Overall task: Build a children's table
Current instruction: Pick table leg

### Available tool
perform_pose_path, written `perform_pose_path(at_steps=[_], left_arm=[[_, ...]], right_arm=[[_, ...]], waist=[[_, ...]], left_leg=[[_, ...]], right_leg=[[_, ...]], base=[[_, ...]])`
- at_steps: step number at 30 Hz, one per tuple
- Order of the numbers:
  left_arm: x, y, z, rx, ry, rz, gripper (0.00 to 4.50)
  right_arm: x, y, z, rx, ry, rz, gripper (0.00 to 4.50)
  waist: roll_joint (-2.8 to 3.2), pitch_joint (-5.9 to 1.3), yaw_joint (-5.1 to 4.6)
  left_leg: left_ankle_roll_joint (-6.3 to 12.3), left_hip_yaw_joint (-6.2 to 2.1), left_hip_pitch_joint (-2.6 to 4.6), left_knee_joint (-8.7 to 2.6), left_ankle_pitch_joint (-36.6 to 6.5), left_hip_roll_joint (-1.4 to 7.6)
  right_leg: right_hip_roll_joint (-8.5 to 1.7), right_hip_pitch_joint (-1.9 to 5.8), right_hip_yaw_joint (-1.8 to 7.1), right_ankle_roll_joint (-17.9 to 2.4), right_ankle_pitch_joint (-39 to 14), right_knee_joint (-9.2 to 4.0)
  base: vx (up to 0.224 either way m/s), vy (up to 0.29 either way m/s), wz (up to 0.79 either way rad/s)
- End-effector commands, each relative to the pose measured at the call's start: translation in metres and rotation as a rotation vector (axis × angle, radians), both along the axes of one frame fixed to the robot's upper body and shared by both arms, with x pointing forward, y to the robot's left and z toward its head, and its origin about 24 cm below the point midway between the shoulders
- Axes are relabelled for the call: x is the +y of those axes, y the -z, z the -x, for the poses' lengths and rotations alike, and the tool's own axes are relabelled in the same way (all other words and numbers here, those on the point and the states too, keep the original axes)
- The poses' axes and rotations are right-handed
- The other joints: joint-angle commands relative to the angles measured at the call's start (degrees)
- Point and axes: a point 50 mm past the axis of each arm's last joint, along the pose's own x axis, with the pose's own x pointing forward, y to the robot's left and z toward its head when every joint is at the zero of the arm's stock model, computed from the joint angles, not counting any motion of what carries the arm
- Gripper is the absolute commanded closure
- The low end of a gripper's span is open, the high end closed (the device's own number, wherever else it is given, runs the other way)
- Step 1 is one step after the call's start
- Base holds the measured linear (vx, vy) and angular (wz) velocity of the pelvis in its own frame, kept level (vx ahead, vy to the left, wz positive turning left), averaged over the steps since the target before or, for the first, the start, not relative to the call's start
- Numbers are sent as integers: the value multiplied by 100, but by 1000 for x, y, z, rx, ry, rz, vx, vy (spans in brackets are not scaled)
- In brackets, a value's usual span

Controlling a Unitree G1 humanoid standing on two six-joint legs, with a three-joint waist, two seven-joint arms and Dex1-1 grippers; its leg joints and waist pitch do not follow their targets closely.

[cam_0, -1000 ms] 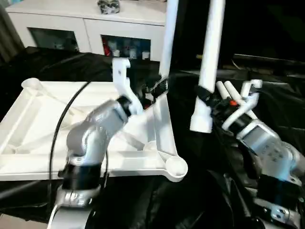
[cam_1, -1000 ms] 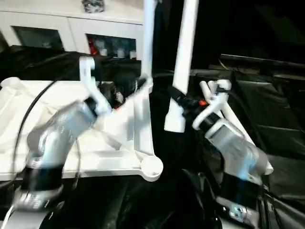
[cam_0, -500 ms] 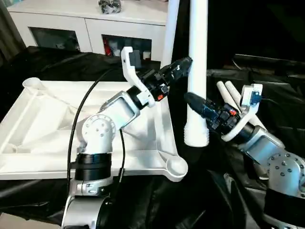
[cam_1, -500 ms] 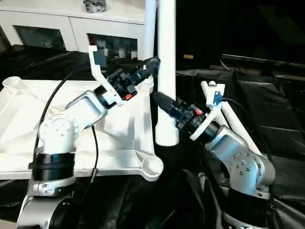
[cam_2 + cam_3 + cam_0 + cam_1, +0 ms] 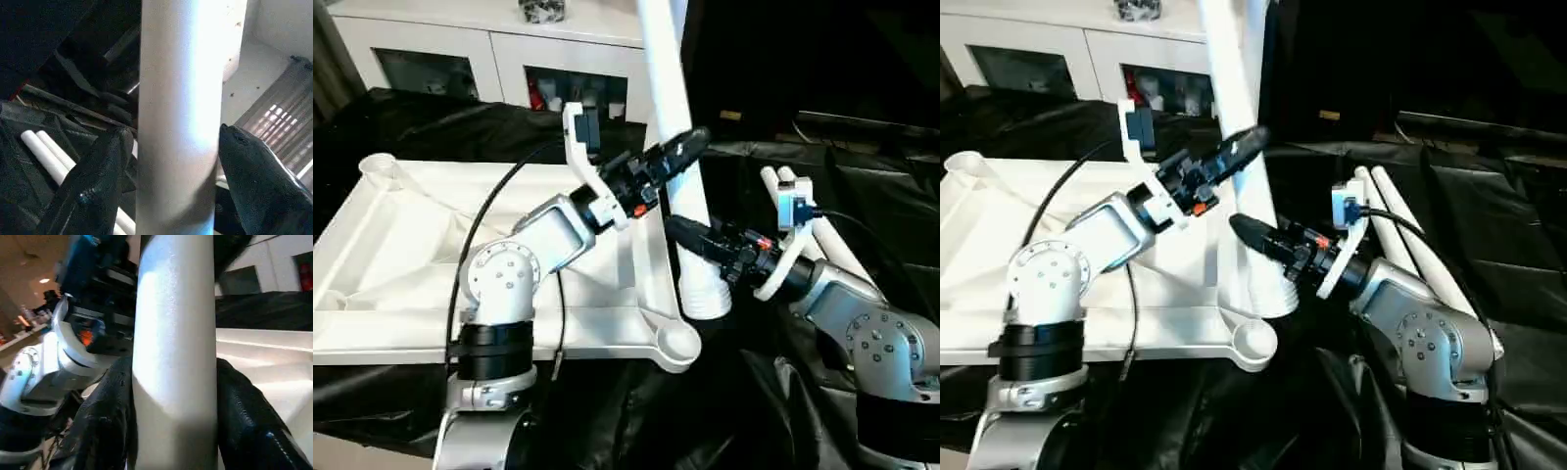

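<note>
The children's table top [image 5: 401, 245] lies upside down on black cloth, ribs up, with a round socket [image 5: 674, 343] at its near right corner. My right gripper [image 5: 683, 233] is shut on a long white leg [image 5: 666, 88] near its lower end. The leg leans with its top toward the cabinet, and its ribbed foot [image 5: 705, 299] hangs just behind that socket. Higher up, my left gripper [image 5: 690, 147] is open with one finger on each side of the same leg [image 5: 176, 98]. Behind it another leg [image 5: 1255, 88] stands upright at the far right corner.
Two more white legs [image 5: 822, 230] lie side by side on the black cloth [image 5: 862, 166] to the right of my right arm. A white cabinet with glass doors [image 5: 489, 49] stands behind the table top. The left arm's black cable [image 5: 484, 225] loops over the top.
The right gripper has brought the leg left to the near right socket, and the leg now leans. The left gripper swung from the top's right rim to straddle the leg.
</note>
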Motion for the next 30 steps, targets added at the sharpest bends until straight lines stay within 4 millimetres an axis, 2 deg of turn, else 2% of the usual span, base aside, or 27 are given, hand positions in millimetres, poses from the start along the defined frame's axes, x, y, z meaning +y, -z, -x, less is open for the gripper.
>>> perform_pose_path(at_steps=[1, 3, 6, 7, 8, 10, 11, 13, 17, 21, 22, 24, 25, 26, 28, 30], left_arm=[[0, -5, 5, -29, 30, 13, 149], [1, -4, 4, -30, 19, -13, 170], [3, 3, -2, 18, -55, -103, 195], [4, 9, -10, 70, -149, -188, 201], [6, 13, -15, 106, -231, -240, 201], [8, 14, -19, 123, -297, -256, 210], [10, 16, -24, 163, -403, -262, 236], [10, 16, -25, 180, -444, -263, 240], [15, 20, -34, 266, -592, -251, 260], [15, 19, -36, 294, -597, -215, 263], [15, 19, -37, 302, -606, -212, 263], [15, 18, -37, 307, -618, -215, 263], [16, 18, -37, 309, -626, -215, 263], [17, 18, -38, 311, -630, -214, 263], [18, 18, -39, 308, -634, -211, 263], [19, 16, -39, 292, -630, -213, 263]], right_arm=[[6, -7, 3, -54, -61, 10, 264], [9, -4, 2, -57, -73, 48, 264], [13, -3, -7, -91, -1, 132, 264], [18, -3, -16, -144, 91, 236, 264], [21, -2, -22, -177, 151, 305, 264], [24, -1, -25, -181, 192, 331, 264], [32, -1, -29, -197, 239, 371, 264], [36, -1, -30, -204, 255, 378, 264], [60, 1, -31, -242, 303, 406, 265], [66, 2, -32, -268, 316, 419, 265], [69, 2, -33, -282, 333, 428, 265], [71, 3, -34, -296, 351, 436, 265], [72, 2, -35, -300, 354, 436, 265], [73, 2, -34, -303, 354, 436, 265], [75, 1, -34, -317, 351, 440, 265], [75, 1, -34, -332, 353, 447, 265]], waist=[[-43, -368, 6], [-46, -363, 6], [-47, -352, -17], [-39, -361, -11], [-56, -353, -45], [-50, -353, -35], [-54, -360, -42], [-58, -374, -38], [-54, -393, -28], [-41, -392, -28], [-11, -401, -23], [-30, -406, -35], [2, -403, -32], [-10, -402, -33], [17, -401, -29], [8, -403, -27]], left_leg=[[180, -177, 58, -401, 79, 428], [173, -177, 51, -397, 90, 424], [83, -180, 61, -408, 11, 427], [53, -184, 69, -403, 7, 440], [-17, -188, 68, -408, -12, 436], [-35, -175, 78, -401, -28, 423], [-50, -186, 68, -406, 24, 444], [-8, -181, 69, -398, 97, 430], [75, -187, 55, -386, 214, 423], [63, -184, 50, -383, 162, 419], [57, -190, 49, -377, 194, 424], [64, -189, 41, -371, 254, 422], [73, -191, 42, -371, 230, 423], [79, -190, 45, -372, 200, 427], [58, -196, 49, -378, 155, 431], [37, -193, 62, -377, 116, 433]], right_leg=[[-654, 294, 301, -1205, 330, -433], [-654, 297, 303, -1192, 333, -435], [-652, 287, 302, -1118, 140, -452], [-660, 282, 302, -1107, 136, -441], [-652, 269, 295, -1084, 74, -451], [-662, 278, 316, -1073, -24, -463], [-650, 282, 313, -1100, 140, -444], [-648, 295, 313, -1117, 327, -430], [-648, 305, 313, -1165, 860, -374], [-645, 305, 312, -1174, 925, -371], [-650, 297, 310, -1183, 978, -353], [-640, 301, 305, -1205, 1185, -338], [-645, 293, 305, -1212, 1186, -337], [-637, 297, 305, -1208, 1182, -339], [-642, 297, 302, -1211, 1169, -339], [-634, 288, 304, -1206, 1163, -341]], base=[[0, 0, 0], [0, 0, 0], [0, 0, 0], [0, 0, 0], [0, 0, 0], [0, 0, 0], [0, 0, 0], [0, 0, 0], [0, 0, 0], [0, 0, 0], [0, 0, 0], [0, 0, 0], [0, 0, 0], [0, 0, 0], [0, 0, 0], [0, 0, 0]])
